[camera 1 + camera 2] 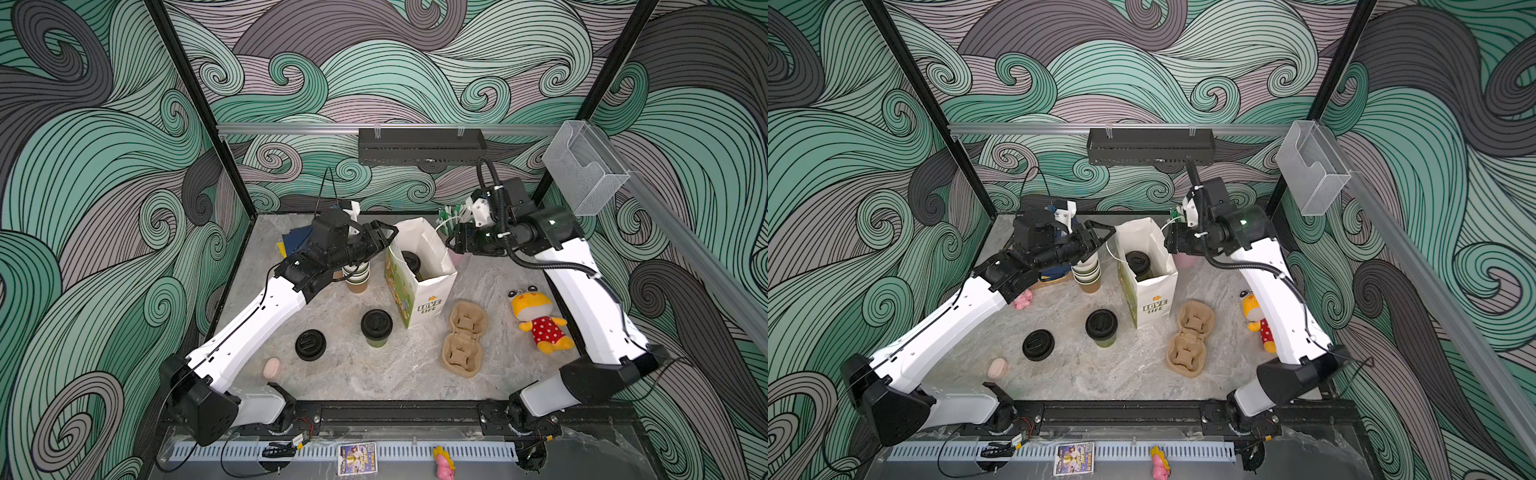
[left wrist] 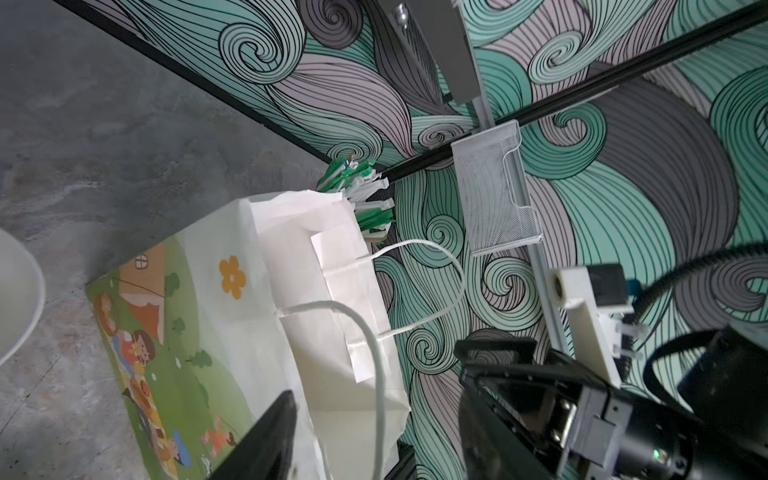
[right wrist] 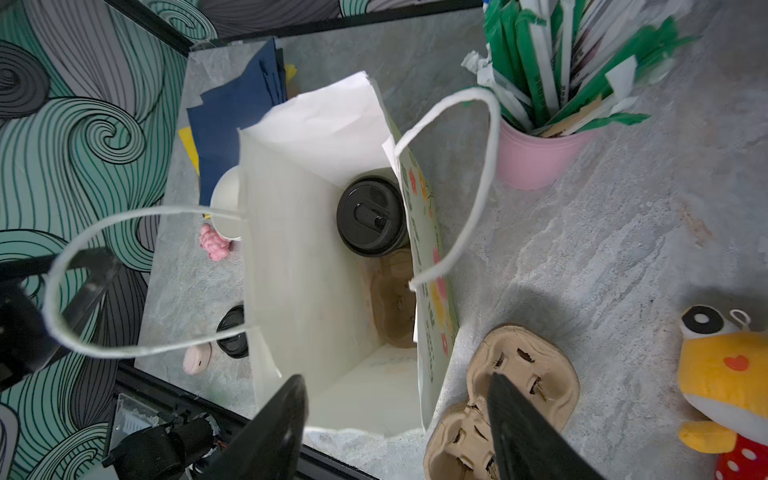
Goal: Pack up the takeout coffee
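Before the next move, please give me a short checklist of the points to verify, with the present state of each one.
1. The first lidded cup is inside the paper bag: ok.
2. The second lidded cup is packed: not ok, it stands on the table in front of the bag.
3. The bag is upright with its mouth open: ok.
4. The carrier inside the bag shows a free slot: ok.
5. The left gripper is open and empty: ok.
6. The right gripper is open and empty: ok.
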`<state>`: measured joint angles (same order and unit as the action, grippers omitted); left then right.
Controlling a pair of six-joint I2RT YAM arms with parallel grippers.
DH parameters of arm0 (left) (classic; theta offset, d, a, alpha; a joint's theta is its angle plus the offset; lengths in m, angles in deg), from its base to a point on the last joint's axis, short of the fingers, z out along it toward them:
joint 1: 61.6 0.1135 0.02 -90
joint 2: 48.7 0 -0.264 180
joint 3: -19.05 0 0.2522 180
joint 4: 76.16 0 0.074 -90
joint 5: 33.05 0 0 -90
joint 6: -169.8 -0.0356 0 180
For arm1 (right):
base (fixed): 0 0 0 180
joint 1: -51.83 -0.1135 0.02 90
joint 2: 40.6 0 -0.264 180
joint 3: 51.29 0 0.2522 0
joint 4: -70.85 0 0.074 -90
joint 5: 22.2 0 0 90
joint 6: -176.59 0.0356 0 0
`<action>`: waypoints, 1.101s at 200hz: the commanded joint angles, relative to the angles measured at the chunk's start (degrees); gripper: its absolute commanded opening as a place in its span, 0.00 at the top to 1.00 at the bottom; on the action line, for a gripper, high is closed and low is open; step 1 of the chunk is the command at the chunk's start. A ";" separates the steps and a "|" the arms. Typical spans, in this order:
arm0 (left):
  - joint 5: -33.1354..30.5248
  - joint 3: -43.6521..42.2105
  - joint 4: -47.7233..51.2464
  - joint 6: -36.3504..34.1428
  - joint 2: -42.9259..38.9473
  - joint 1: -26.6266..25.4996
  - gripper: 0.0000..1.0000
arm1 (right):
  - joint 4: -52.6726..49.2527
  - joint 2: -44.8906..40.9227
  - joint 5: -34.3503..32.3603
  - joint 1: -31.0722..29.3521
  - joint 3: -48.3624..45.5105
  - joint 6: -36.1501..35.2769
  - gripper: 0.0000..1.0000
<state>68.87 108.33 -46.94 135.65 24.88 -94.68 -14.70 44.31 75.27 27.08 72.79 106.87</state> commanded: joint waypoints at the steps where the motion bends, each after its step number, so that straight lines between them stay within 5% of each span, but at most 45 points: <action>1: -4.74 2.62 7.28 -6.23 -3.76 0.86 0.31 | -6.32 -5.37 -2.54 -6.19 0.45 1.30 0.30; 36: -14.44 8.04 25.75 -12.78 -6.32 2.94 0.31 | -2.42 -9.35 -6.65 -24.94 -7.98 7.40 0.30; 81: -26.88 0.66 33.24 -6.53 -17.45 8.63 0.31 | 0.97 -0.94 -12.90 -41.47 -9.75 8.99 0.25; 133: -39.11 -10.31 42.74 4.86 -33.94 9.44 0.32 | 3.20 13.47 -15.42 -42.86 -8.28 14.96 0.17; 220: -38.85 -13.10 48.11 8.57 -40.80 9.44 0.33 | 2.77 25.92 -16.94 -39.08 -4.51 20.33 0.10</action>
<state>31.17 95.37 -1.30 143.32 -15.56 -85.65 -11.05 69.44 59.14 -13.59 66.30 124.68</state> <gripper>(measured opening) 0.675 0.900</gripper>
